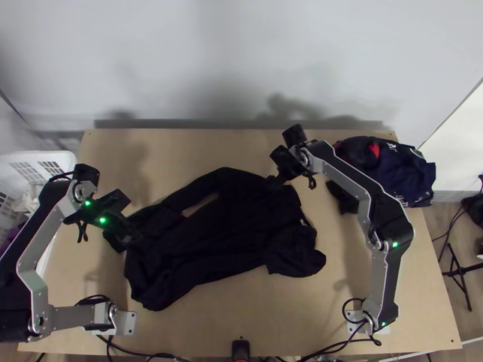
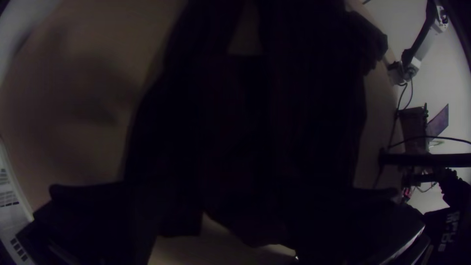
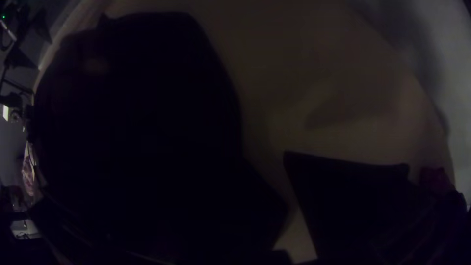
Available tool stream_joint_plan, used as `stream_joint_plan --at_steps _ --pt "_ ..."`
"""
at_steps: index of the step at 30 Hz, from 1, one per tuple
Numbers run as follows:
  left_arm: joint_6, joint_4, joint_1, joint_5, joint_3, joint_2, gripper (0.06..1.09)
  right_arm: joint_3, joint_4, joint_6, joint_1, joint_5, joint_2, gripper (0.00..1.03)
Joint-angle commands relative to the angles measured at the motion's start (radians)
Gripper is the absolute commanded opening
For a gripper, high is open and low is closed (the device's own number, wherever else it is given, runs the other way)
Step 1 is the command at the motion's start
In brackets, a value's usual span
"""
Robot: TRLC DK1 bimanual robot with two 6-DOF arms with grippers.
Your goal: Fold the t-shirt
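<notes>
The black garment [image 1: 223,235] lies flat but rumpled across the middle of the table, long strips running toward the left and a bunched part at its right end. Over its left end is my left gripper [image 1: 130,234]; in the left wrist view the left gripper [image 2: 243,196] has its fingers apart, with dark cloth [image 2: 245,122] beneath and ahead. At the garment's upper right edge is my right gripper [image 1: 275,181]. The right wrist view shows the right gripper [image 3: 288,196] open, bare wood between its fingers, beside the dark cloth [image 3: 137,98]. Cloth contact is too dark to tell.
A heap of dark clothes [image 1: 392,172] with a red patch lies at the table's back right. The white basket [image 1: 51,160] stands off the left edge. Bare wooden table [image 1: 344,301] shows near the front right, and cables run along the front edge.
</notes>
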Motion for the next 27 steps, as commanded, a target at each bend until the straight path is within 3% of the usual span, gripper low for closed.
stream_joint_plan --at_steps 1,6,12,15,27 --pt "-0.002 -0.009 -0.005 -0.002 0.003 0.024 1.00 0.019 -0.041 -0.029 0.014 0.000 0.027 0.90" --pt "0.012 -0.041 0.004 -0.005 0.010 0.023 1.00 0.018 -0.057 -0.034 0.017 0.000 0.025 0.87" --pt "0.112 -0.142 0.035 -0.009 0.020 0.017 1.00 0.013 -0.061 -0.035 0.025 0.000 0.027 0.87" --pt "0.127 -0.119 0.047 -0.014 0.011 0.035 1.00 0.007 -0.061 -0.044 0.026 0.000 0.030 0.87" --pt "-0.018 -0.027 -0.103 0.044 0.214 0.219 0.98 -0.015 -0.067 -0.046 0.063 0.000 0.037 0.87"
